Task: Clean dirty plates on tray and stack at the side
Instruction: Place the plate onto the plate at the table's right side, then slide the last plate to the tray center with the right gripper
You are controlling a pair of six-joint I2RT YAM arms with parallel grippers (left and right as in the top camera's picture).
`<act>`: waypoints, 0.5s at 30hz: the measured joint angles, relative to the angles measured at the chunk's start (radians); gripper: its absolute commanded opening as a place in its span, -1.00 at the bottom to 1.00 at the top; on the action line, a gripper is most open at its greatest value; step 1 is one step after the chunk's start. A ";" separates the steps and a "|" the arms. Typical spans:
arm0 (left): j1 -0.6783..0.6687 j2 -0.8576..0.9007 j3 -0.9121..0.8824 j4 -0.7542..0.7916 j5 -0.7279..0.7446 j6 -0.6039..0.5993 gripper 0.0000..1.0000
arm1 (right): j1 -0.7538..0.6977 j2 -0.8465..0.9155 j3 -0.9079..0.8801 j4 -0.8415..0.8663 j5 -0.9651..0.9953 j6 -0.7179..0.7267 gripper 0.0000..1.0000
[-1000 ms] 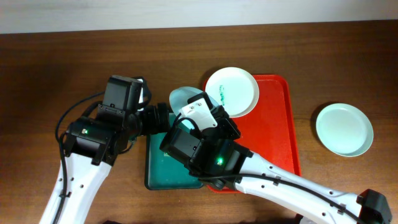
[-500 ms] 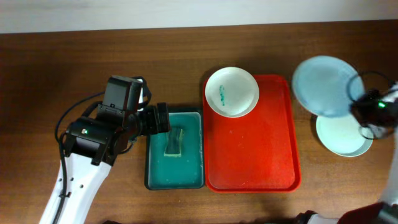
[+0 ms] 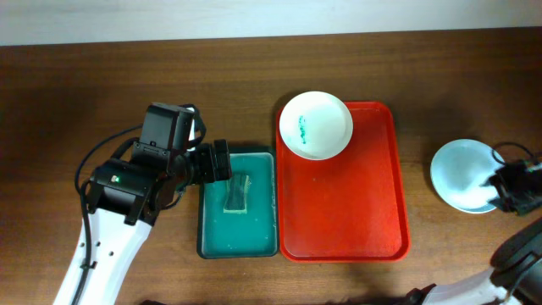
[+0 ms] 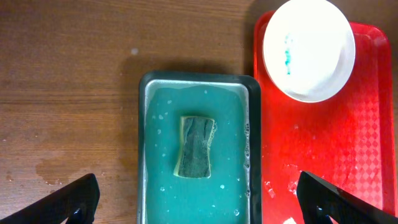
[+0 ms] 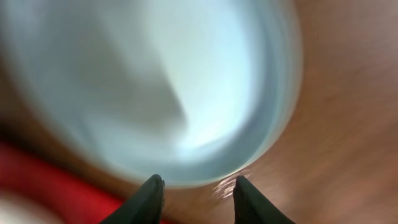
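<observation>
One white plate (image 3: 315, 125) with a teal smear lies on the far left corner of the red tray (image 3: 373, 212); it also shows in the left wrist view (image 4: 309, 48). A pale mint plate (image 3: 461, 174) lies on the table right of the tray, seemingly on top of another. My right gripper (image 3: 501, 186) is at its right rim. In the blurred right wrist view the fingers (image 5: 196, 186) are apart, just short of the plate's (image 5: 155, 81) edge, holding nothing. My left gripper (image 3: 218, 161) is wide open (image 4: 199, 205) above the sponge tray.
A dark green tray (image 3: 207, 229) of teal water stands left of the red tray, with a sponge (image 3: 238, 192) lying in it. The red tray (image 4: 336, 155) has wet spots. Brown wood table lies all around.
My right arm swung from over the sponge tray to the far right with a pale plate, then lowered it onto the plate there. The left arm has not moved.
</observation>
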 measured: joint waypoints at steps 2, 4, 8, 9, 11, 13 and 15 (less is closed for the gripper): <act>0.000 0.000 0.000 0.000 0.000 0.000 0.99 | 0.157 -0.143 -0.003 -0.010 -0.063 -0.063 -0.23; 0.001 0.000 0.000 0.000 0.000 0.000 0.99 | 0.388 -0.308 0.000 0.005 -0.106 -0.156 -0.11; 0.001 0.000 0.000 -0.001 0.000 0.000 0.99 | 0.883 -0.215 0.003 0.276 0.072 -0.271 -0.11; 0.001 0.000 0.000 -0.003 0.000 0.000 0.99 | 0.926 -0.148 0.000 0.346 0.139 -0.278 -0.06; 0.001 0.000 0.000 -0.002 0.000 0.000 0.99 | 0.943 0.007 0.000 0.530 0.216 -0.291 0.14; 0.001 0.000 0.000 0.000 0.000 0.000 0.99 | 0.941 0.129 -0.002 0.654 0.246 -0.297 0.17; 0.001 0.000 0.000 -0.001 0.000 0.000 0.99 | 0.937 0.195 -0.002 0.706 0.258 -0.299 -0.78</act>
